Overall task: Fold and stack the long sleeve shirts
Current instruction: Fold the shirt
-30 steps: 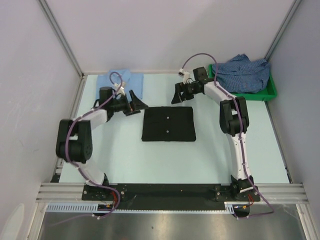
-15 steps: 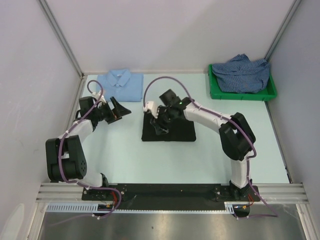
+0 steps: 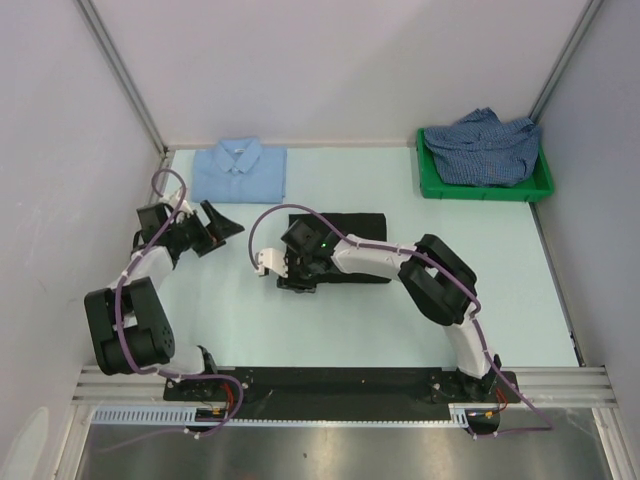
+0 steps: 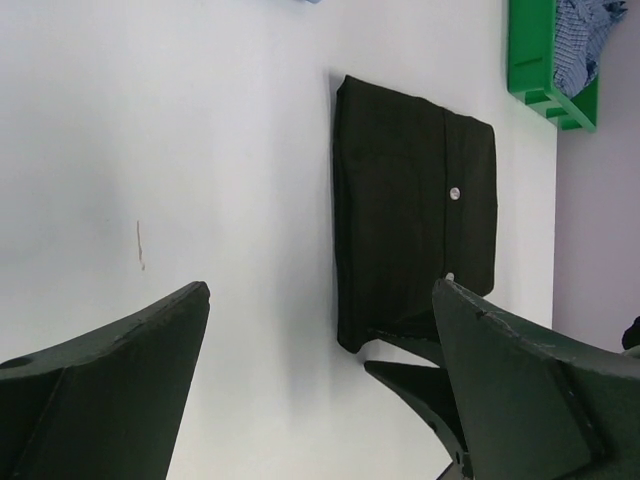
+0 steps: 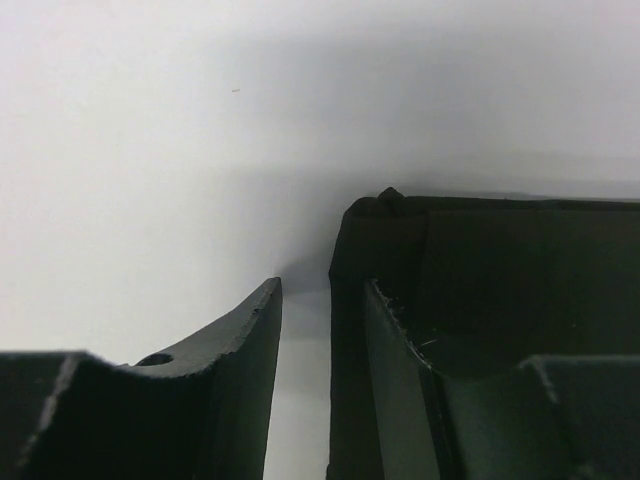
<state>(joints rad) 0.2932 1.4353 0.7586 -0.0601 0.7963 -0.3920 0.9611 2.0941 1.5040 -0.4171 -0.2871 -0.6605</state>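
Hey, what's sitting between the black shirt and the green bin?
Nothing: between the black shirt and the green bin there is only bare table, as the top and left wrist views show.

We count three shirts: one black shirt (image 3: 345, 222) center, one light blue shirt (image 3: 240, 172) upper left, one checked shirt (image 3: 485, 145) upper right; one green bin (image 3: 485, 192); two tools, left tool (image 3: 222, 226) and right tool (image 5: 322, 290).
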